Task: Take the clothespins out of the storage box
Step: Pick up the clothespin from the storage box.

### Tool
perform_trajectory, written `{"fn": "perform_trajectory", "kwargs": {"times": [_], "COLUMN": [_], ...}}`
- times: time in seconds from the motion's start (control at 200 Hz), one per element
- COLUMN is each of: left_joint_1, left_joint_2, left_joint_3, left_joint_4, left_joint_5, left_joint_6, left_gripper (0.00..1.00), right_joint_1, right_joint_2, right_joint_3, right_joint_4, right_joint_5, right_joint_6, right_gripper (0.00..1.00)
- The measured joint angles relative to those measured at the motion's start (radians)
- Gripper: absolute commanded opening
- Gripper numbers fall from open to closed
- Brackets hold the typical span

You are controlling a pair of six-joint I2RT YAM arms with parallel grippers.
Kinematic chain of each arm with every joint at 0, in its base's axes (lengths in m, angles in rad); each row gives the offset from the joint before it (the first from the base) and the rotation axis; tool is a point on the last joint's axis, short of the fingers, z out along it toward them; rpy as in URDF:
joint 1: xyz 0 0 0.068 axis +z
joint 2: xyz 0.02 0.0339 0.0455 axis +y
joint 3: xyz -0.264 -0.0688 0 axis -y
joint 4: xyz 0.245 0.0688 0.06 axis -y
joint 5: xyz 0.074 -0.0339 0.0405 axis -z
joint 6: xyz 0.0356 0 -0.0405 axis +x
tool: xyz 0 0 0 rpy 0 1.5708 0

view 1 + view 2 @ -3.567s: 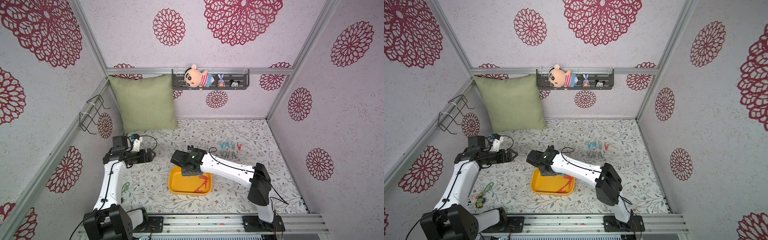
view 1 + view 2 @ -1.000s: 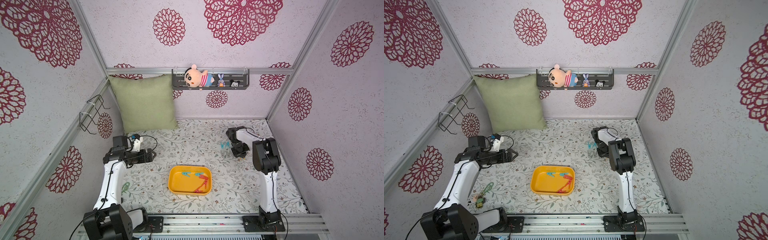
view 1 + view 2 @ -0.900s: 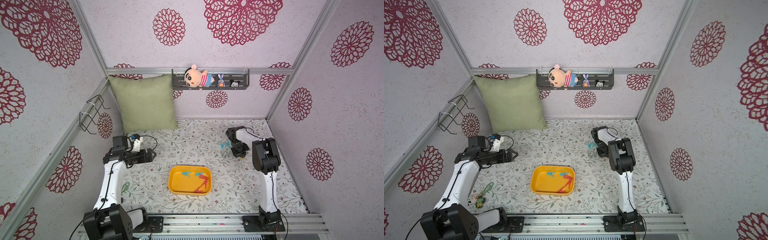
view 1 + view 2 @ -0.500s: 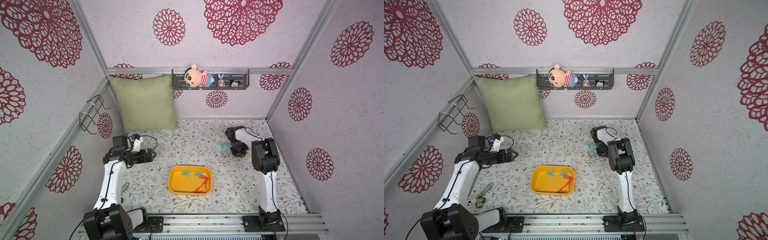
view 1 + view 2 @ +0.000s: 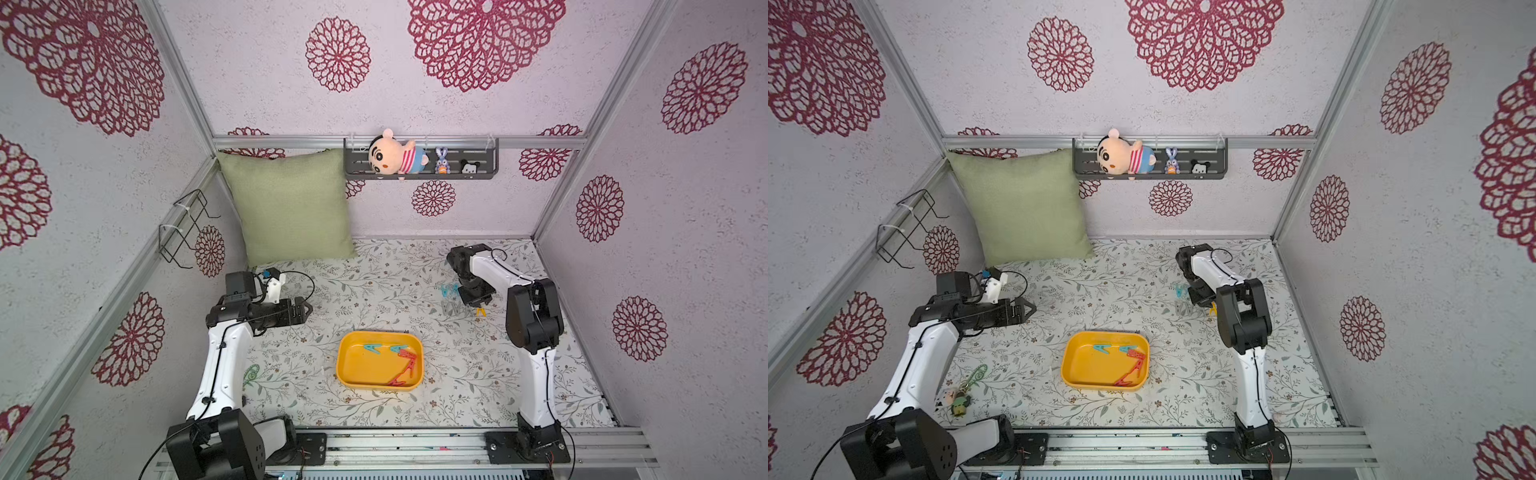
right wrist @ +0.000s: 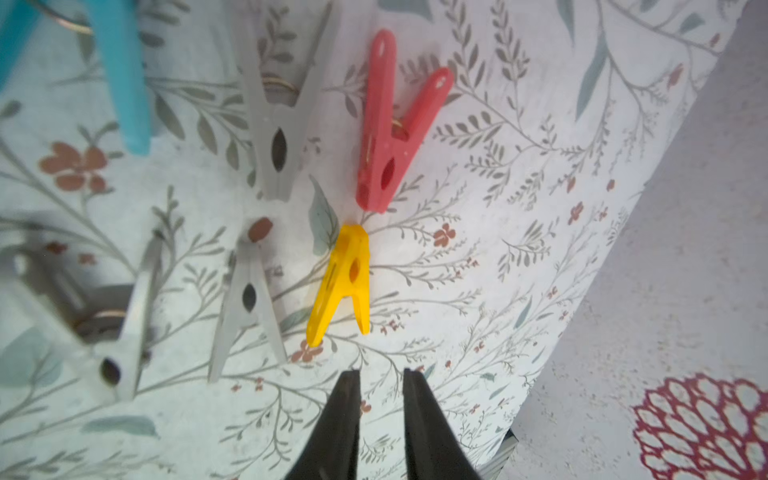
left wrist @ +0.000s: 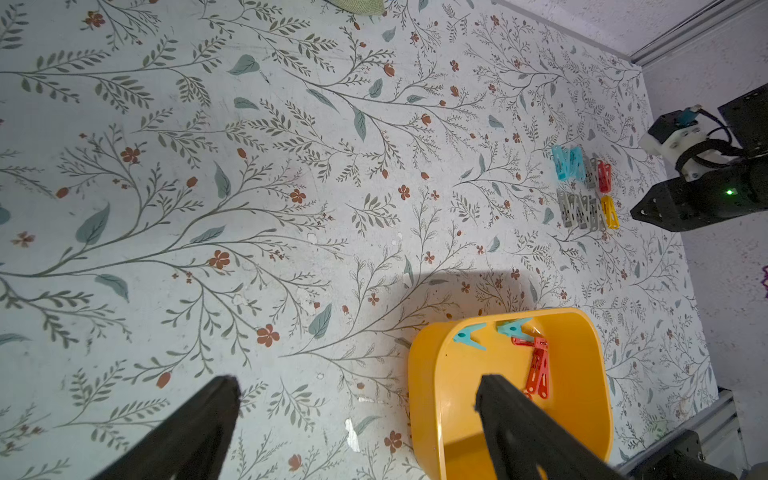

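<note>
Pincer L (image 5: 308,309) (left arm): jaws spread wide, empty, hovering over floral-print worktop (image 5: 374,270), left of & behind box, not touching it. No change vs. a sec ago; idle.

Shallow yellow plastic storage box w/ rounded corners (image 5: 357,370): mid-worktop, toward front. Inside: 2 teal plastic spring clothespins (image 5: 372,348) by far wall, plus red plastic clothespins (image 5: 405,365) bunched by right wall; red count unclear, 2 or 3. Nothing over box now; a few sec ago right arm was reaching into it.

Laid-out group, right of box & well apart: teal, grey, red pins in two short rows on worktop. Newest: small yellow A-shaped plastic clothespin (image 6: 345,282), flat at end of one row, beside grey plastic clothespin (image 6: 249,299), tip nearly meeting red one (image 6: 392,137).

Pincer R (image 6: 380,372): clamped a sec ago, now jaws parted a little, nothing between them, tips just short of yellow pin's legs. So drop is made, yellow pin is out.

Meaning for task: one more delivered; est. past halfway, 4–5 left in box. Next prob. right arm lifts clear, goes back to box. Red bunch may come up tangled.
</note>
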Motion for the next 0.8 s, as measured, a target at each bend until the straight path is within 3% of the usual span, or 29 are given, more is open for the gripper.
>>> {"fn": "perform_trajectory", "kwargs": {"times": [0.27, 0.5, 0.65, 0.8], "left_joint_1": [0.0, 0.018, 0.031, 0.037], "left_joint_2": [-0.003, -0.003, -0.003, -0.003], "left_joint_3": [0.0, 0.0, 0.0, 0.0], "left_joint_4": [0.0, 0.004, 0.013, 0.019], "left_joint_5": [-0.007, -0.033, -0.051, -0.059], "left_joint_6": [0.0, 0.0, 0.0, 0.0], "left_gripper": [0.97, 0.97, 0.97, 0.97], "right_joint_1": [0.089, 0.425, 0.658, 0.795], "right_joint_2": [-0.192, -0.36, -0.376, -0.298], "right_joint_3": [0.065, 0.182, 0.083, -0.049], "right_joint_4": [-0.042, -0.04, 0.081, 0.258], "right_joint_5": [-0.045, -0.08, -0.147, -0.243], "right_joint_6": [0.09, 0.226, 0.279, 0.291], "right_gripper": [0.27, 0.27, 0.27, 0.27]}}
